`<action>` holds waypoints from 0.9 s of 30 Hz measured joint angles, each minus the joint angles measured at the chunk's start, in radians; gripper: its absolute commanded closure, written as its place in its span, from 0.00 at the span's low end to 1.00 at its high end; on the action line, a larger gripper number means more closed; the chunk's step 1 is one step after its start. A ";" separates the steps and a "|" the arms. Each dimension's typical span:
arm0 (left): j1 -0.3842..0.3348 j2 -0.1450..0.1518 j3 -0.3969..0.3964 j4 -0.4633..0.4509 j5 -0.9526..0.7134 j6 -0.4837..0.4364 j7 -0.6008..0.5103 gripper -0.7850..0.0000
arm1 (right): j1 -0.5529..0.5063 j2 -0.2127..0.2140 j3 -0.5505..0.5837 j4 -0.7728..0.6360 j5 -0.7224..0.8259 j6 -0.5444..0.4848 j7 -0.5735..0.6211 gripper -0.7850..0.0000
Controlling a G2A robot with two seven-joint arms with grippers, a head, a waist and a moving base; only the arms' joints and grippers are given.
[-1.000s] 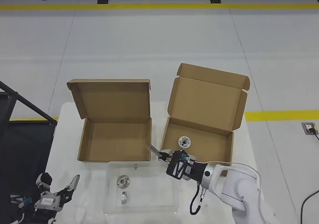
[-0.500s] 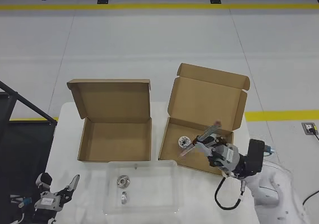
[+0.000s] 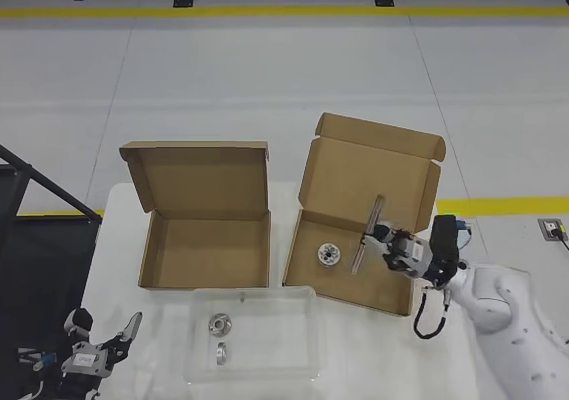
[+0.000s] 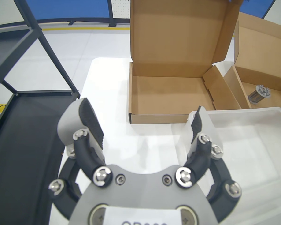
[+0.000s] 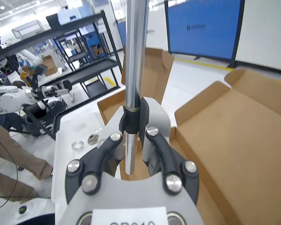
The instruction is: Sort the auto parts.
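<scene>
Two boxes point(image 3: 205, 250) point(image 3: 364, 268), two parts point(image 3: 221, 323) point(image 3: 221, 352) in tray point(image 3: 254, 292), right gripper point(image 3: 376, 238) pinching one rod point(image 3: 375, 212), left gripper point(image 4: 140, 115) spread

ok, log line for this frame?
right gripper: shut on metal rod, above right cardboard box | left gripper: open, beside clear tray | in tray: flanged part, ring

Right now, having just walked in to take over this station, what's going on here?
The robot is sorting metal auto parts. Its right pincer is shut on a long metal rod, holding it tilted over the right cardboard box, where one toothed part already sits. A flanged piece and a small ring lie in the clear tray at the front of the table. The left pincer hangs open near the front left corner, holding nothing.
</scene>
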 measured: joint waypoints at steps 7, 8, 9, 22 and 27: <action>0.000 0.000 0.000 0.000 0.000 0.000 0.000 0.00 | 0.172 0.022 -0.135 0.205 0.148 0.000 0.377 1.00; 0.000 0.000 0.000 0.000 0.000 0.000 0.000 0.00 | 0.203 0.020 -0.160 0.243 0.178 0.000 0.434 1.00; 0.000 0.000 0.000 0.000 0.000 0.000 0.000 0.00 | 0.226 0.019 -0.177 0.274 0.199 0.001 0.476 1.00; 0.000 0.000 0.000 0.000 0.000 0.000 0.000 0.00 | 0.445 -0.055 -0.398 0.576 0.329 0.115 0.740 1.00; 0.000 0.000 0.000 0.000 0.000 0.000 0.000 0.00 | 0.481 -0.092 -0.463 0.659 0.268 0.189 0.673 1.00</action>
